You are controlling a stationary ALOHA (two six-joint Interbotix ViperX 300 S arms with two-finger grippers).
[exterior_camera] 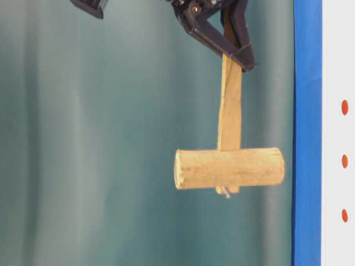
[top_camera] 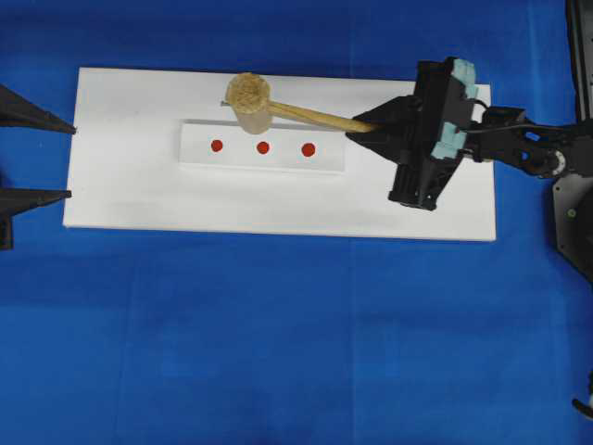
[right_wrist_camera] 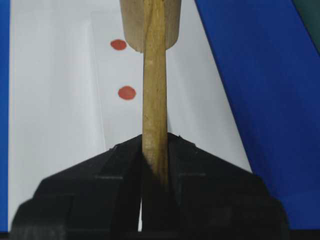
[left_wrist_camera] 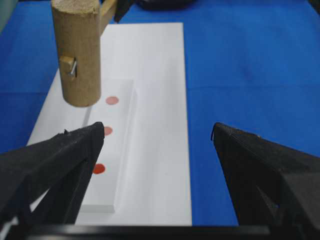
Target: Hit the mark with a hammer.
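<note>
From above, the right gripper (top_camera: pixel 363 127) is clamped on the far end of the handle of the hammer (top_camera: pixel 269 107), whose thick cylindrical head sits over the upper edge of a raised white strip (top_camera: pixel 262 163) bearing three red marks (top_camera: pixel 263 147) in a row; the strip lies on a larger white board (top_camera: pixel 278 199) set on a blue cloth (top_camera: pixel 278 343). At the left edge of that view the two black fingers of the left gripper (top_camera: pixel 28 153) stand wide apart, holding nothing, both tips over the board's left edge. From table level, the hammer (exterior_camera: pixel 230 166) is in the air, clear of the board, the right gripper (exterior_camera: pixel 236 47) pinching the handle, and three red marks (exterior_camera: pixel 344 161) show on the white surface at the right. Through the left wrist camera, the spread fingers (left_wrist_camera: pixel 55 165) of the left gripper (left_wrist_camera: pixel 160 150) frame the strip (left_wrist_camera: pixel 122 150), with the hammer head (left_wrist_camera: pixel 80 55) raised above and beside the farthest mark (left_wrist_camera: pixel 112 100). Through the right wrist camera, the handle of the hammer (right_wrist_camera: pixel 154 95) runs straight out from between the closed jaws of the right gripper (right_wrist_camera: pixel 155 150), the head at the top of the view, two red marks (right_wrist_camera: pixel 127 92) to its left.
</note>
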